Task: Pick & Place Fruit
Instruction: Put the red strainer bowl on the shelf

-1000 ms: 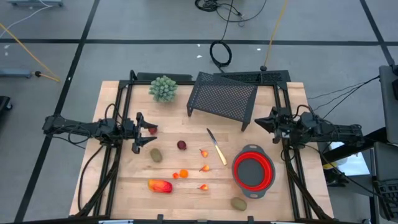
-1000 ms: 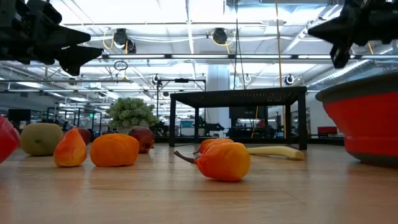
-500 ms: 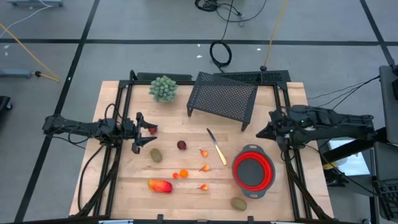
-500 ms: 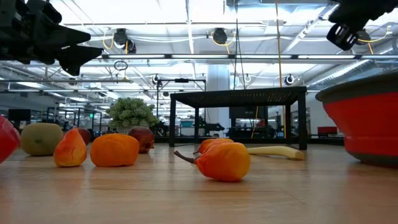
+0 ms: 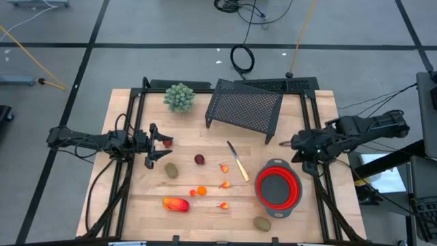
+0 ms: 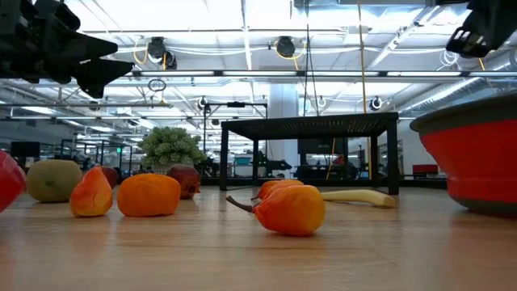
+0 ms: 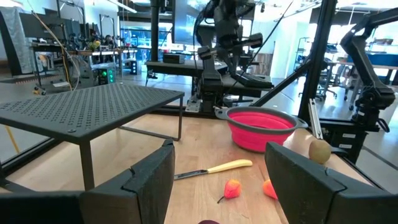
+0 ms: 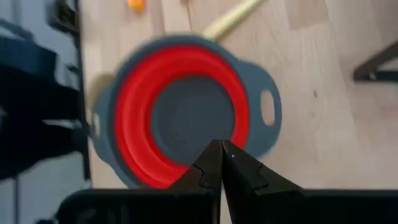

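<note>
Beyond the wooden table (image 5: 300, 225), only a lit workshop of racks and ceiling lamps, seen in the low view. On the boards, largest first: black mesh rack (image 5: 244, 108) at the back, empty red bowl (image 5: 278, 188) to the right, pale green bunch (image 5: 179, 97), then scattered fruit: red-orange oblong (image 5: 175, 203) near the front edge, brownish-green ovals (image 5: 171, 170) and (image 5: 261, 223), dark red ball (image 5: 199, 159), tiny orange bits (image 5: 201, 191). Right gripper (image 8: 222, 163) poised above the bowl's rim, fingers pressed together, carrying nothing; could knock the bowl if lowered there. Left gripper (image 5: 156, 145) raised at the table's left side, fingers spread; might roll the ball or nudge the yellow-handled knife (image 5: 239, 163) on a low approach. Hard to make out: red spot beside the left gripper, whether held or lying loose; oblong cut off in the low view.
</note>
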`<state>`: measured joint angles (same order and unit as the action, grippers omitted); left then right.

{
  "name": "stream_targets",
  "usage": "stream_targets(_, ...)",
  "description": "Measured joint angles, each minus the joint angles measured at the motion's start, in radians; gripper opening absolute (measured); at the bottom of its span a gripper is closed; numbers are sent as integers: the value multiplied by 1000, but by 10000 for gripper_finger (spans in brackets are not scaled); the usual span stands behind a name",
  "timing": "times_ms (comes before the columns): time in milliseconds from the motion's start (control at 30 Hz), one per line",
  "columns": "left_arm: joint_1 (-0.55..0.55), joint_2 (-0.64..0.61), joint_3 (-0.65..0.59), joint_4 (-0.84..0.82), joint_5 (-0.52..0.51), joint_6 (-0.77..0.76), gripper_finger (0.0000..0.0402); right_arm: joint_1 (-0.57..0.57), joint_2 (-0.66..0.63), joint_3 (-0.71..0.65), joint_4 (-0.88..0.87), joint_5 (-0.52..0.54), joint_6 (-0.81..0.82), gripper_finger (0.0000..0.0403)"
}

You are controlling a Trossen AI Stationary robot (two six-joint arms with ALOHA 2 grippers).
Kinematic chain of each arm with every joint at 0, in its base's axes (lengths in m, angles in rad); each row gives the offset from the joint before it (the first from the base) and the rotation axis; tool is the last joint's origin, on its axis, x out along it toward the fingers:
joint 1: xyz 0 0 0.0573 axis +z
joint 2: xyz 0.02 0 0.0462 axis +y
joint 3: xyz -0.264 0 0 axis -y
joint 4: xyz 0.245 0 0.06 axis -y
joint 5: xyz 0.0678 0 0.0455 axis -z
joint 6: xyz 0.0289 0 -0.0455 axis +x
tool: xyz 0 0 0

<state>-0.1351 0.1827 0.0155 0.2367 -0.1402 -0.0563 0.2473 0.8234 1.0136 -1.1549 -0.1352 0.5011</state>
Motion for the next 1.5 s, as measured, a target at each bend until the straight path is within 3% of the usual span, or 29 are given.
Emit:
stream_targets(300,0,0,0,0,0,0,250,173,149,7,-148,3,240,0)
stream_targets(533,0,0,0,0,0,0,250,203,188,7,-273,1,460,0)
stream_targets(900,0,0,0,0,0,0,250,203,172,7,-268,3,452,15)
stream_targets(1100,0,0,0,0,0,0,250,202,172,7,-267,3,437,72)
stream_targets(1500,0,0,0,0,0,0,250,202,172,7,-267,3,430,246)
